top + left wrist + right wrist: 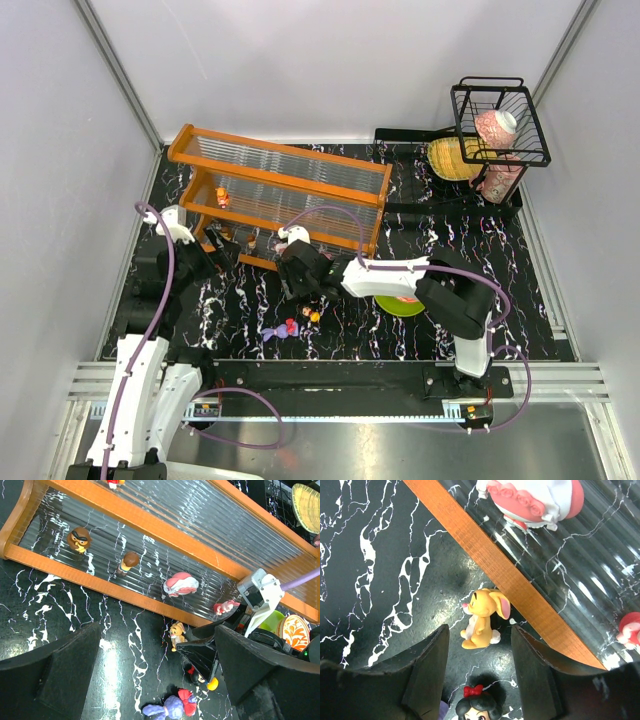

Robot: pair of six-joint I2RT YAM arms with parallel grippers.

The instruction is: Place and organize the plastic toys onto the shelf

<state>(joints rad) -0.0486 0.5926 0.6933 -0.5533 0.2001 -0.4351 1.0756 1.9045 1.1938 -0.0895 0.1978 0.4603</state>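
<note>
The right gripper [479, 632] holds its jaws half open astride a yellow rabbit toy [481, 617] on the black marbled tabletop [370, 555], apparently not yet gripping, with the shelf [485, 555] rail just beside the toy at 2 o'clock. The left gripper [157, 645] hangs wide open, empty. The next move likely calls for closing, lifting over the rail and setting down near the pink-and-white figurine [530, 500]; no writing is legible.

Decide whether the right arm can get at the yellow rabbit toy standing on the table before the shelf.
Probably yes. The jaws of the right arm stand open either side of the yellow rabbit toy, with nothing between. The orange shelf rail runs close beside it, so clearance looks tight.
</note>
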